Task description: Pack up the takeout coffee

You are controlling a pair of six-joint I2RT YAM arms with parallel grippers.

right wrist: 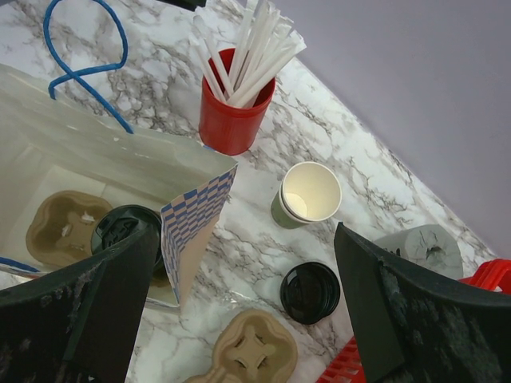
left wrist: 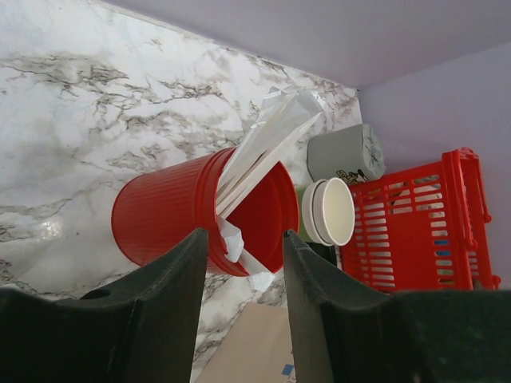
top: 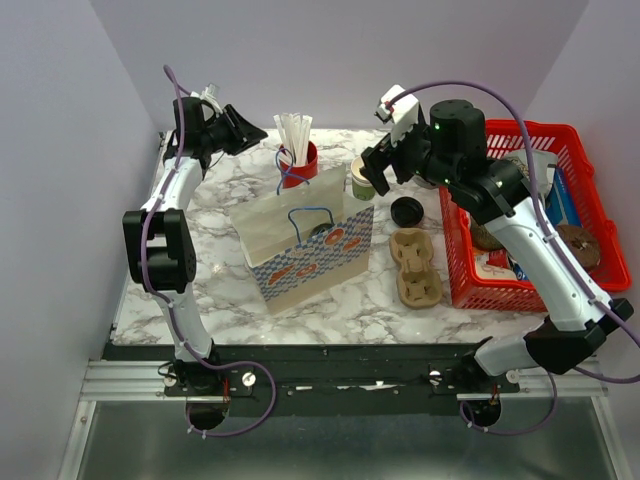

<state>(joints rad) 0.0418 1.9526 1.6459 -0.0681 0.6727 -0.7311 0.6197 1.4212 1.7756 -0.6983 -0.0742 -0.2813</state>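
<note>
Right claw (right wrist: 243, 239) wide, empty, well above cup (right wrist: 307, 194) height.
Cup upright, untouched, ahead between the jaws; lid (right wrist: 310, 292) beside it.

The marble-patterned worktop (top: 200, 250) carries a red cup (top: 298, 165) of white straws (top: 294, 130) at the back. A cream and green paper cup (top: 361, 180) stands to its right, with a round black lid (top: 406, 211) nearby but apart. A patterned paper bag (top: 310, 260) stands upright mid-worktop. A brown pulp tray (top: 416, 267) lies between it and a red basket (top: 462, 270).
</note>
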